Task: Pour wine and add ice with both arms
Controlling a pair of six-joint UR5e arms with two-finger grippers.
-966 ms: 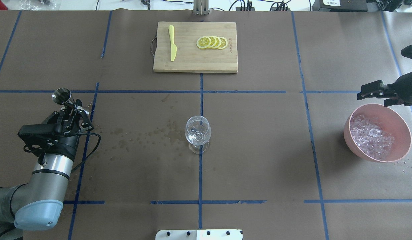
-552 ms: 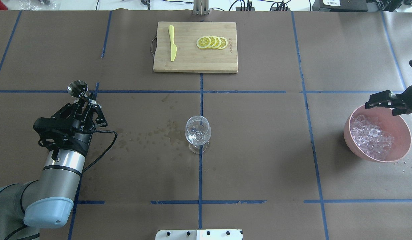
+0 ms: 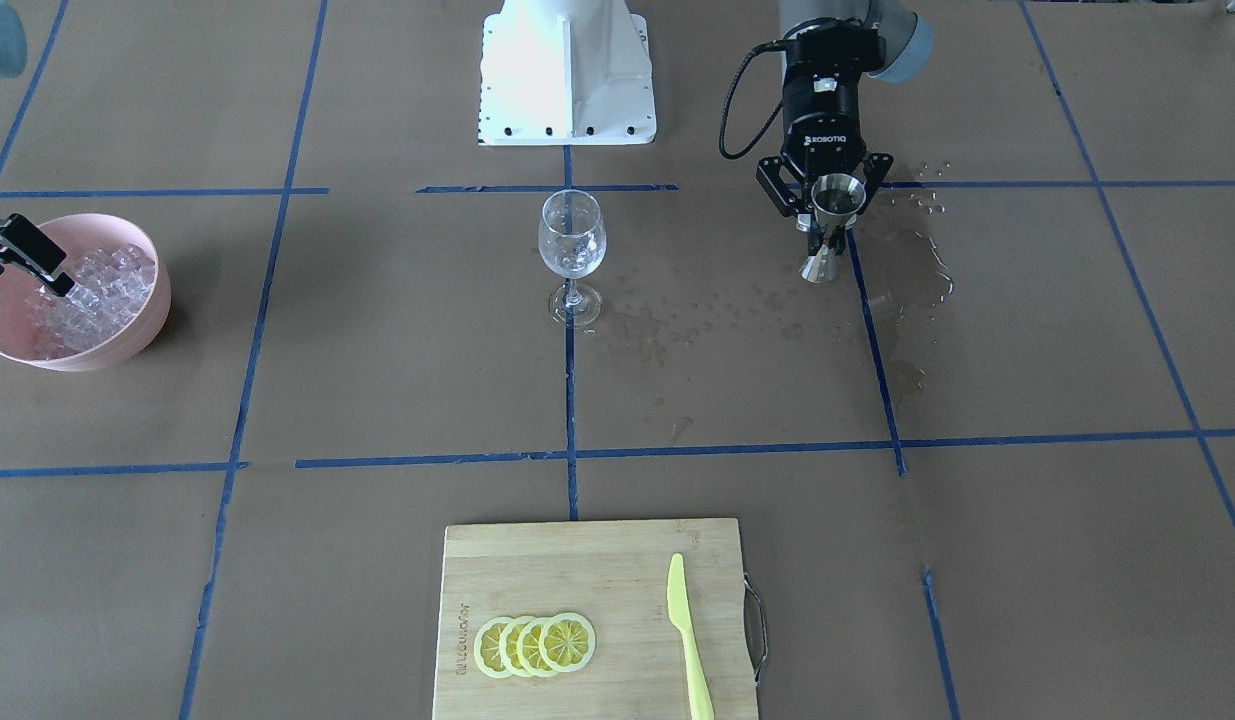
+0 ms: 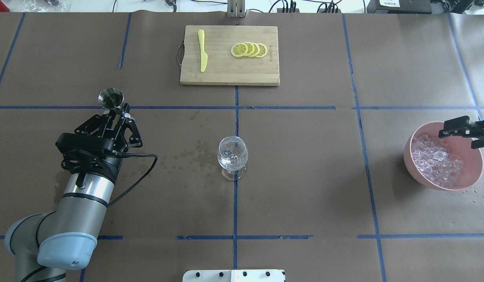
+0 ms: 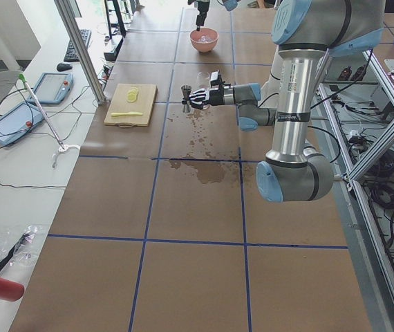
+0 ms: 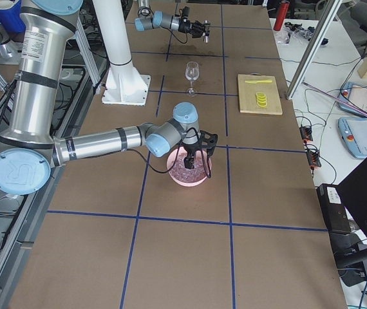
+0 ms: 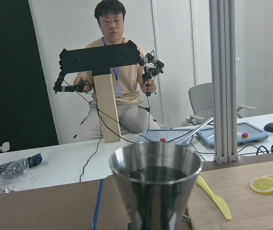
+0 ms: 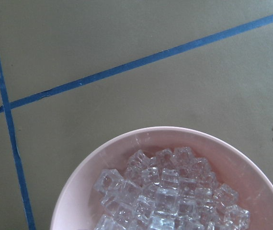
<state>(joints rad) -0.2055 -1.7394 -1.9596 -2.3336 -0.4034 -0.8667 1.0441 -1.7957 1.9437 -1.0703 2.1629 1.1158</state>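
left gripper (image 4: 117, 112) clamped on jigger (image 4: 111, 98), left-centre; wine maybe inside | right gripper (image 4: 458, 139) apart over bowl (image 4: 407, 156) | ice (image 4: 437, 164) at right edge: slick, hard, light; pinch one cube across flat faces

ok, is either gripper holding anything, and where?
Left gripper holds the metal jigger at its narrow waist. Right gripper is open over the ice bowl, holding nothing.

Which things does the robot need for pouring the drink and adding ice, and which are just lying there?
Needed: wine glass, metal measuring cup in the left gripper, pink bowl, ice.
Just lying about: cutting board, lemon slices, yellow knife.
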